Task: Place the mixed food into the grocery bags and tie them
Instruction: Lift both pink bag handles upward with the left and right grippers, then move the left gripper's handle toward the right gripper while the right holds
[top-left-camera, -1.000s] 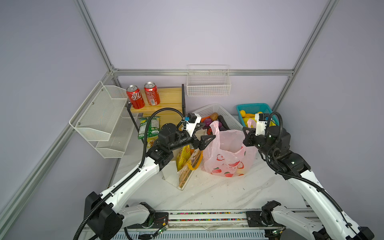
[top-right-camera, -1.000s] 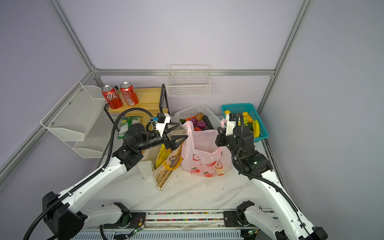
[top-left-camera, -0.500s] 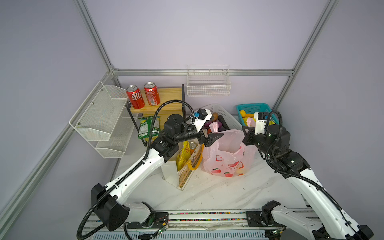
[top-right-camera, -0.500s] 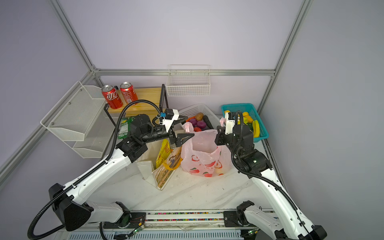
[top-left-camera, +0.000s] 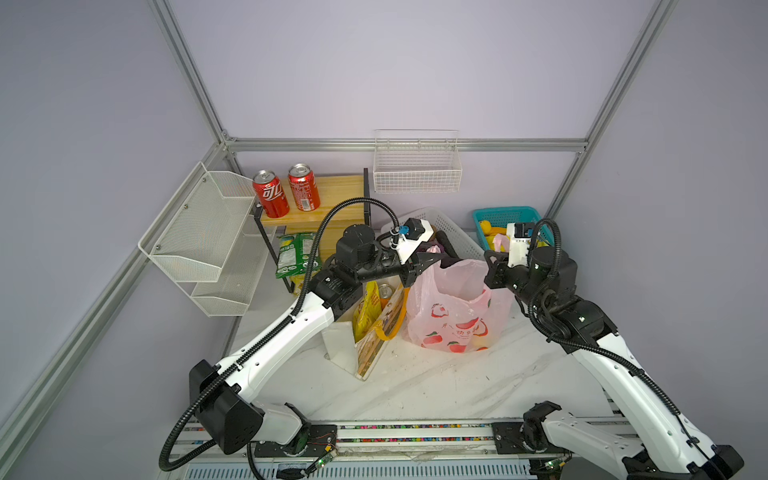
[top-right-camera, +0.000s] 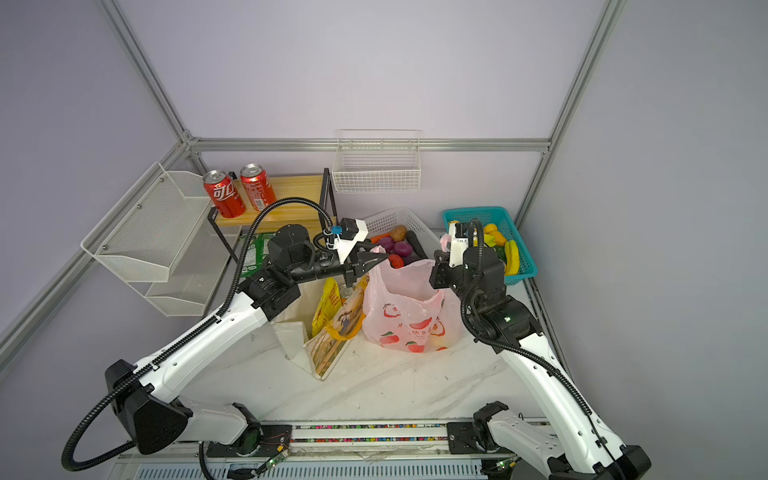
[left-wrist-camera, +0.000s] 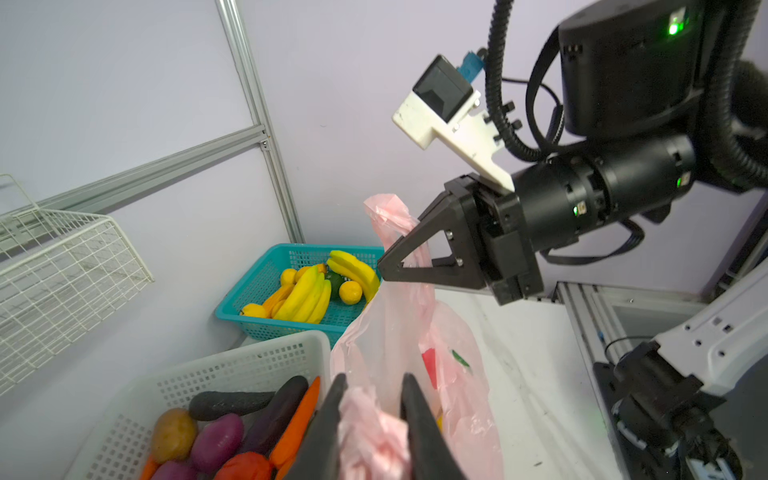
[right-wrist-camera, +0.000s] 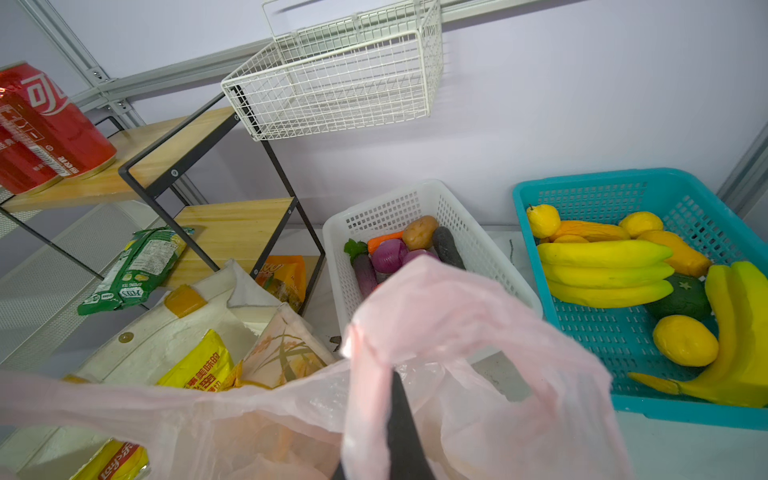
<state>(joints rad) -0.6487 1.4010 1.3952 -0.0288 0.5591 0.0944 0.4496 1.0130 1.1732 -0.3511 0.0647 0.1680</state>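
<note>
Since 1 second ago the left fingers (left-wrist-camera: 326, 424) have moved only a little at the pink bag (top-left-camera: 457, 316) and drawn in from wide apart; they now pinch 1 bunched handle of it between them. The right fingers (left-wrist-camera: 436, 219) have not shifted: pressed together to a point, they clamp the bag's other handle, so its mouth hangs stretched between the 2 grips while its foot rests on the worktop (top-left-camera: 436, 386). Packing looks finished, as I judge it. The yellow crisp packet (top-left-camera: 365, 309) and the soda can (top-left-camera: 384, 291) stand inside the tote, just beside the pink bag. The round fruit (top-left-camera: 478, 343) is probably the yellow-orange patch showing through the film low in that bag, though it is too hazy to be sure. What is left is the tying. Neither bag is knotted: the 2 pink handles are held apart, not crossed, and the tote's straps (top-left-camera: 386, 334) lie loose over its printed side. With both handles gripped, knotting the pink bag seems the step at hand. The left arm (top-left-camera: 291, 332) rises from its base at the near edge, slants across above the tote and ends in a level wrist pointing toward its partner. The right arm (top-left-camera: 615, 353) climbs from the near right corner, folds at the elbow and turns its wrist inward to the bag's mouth.
</note>
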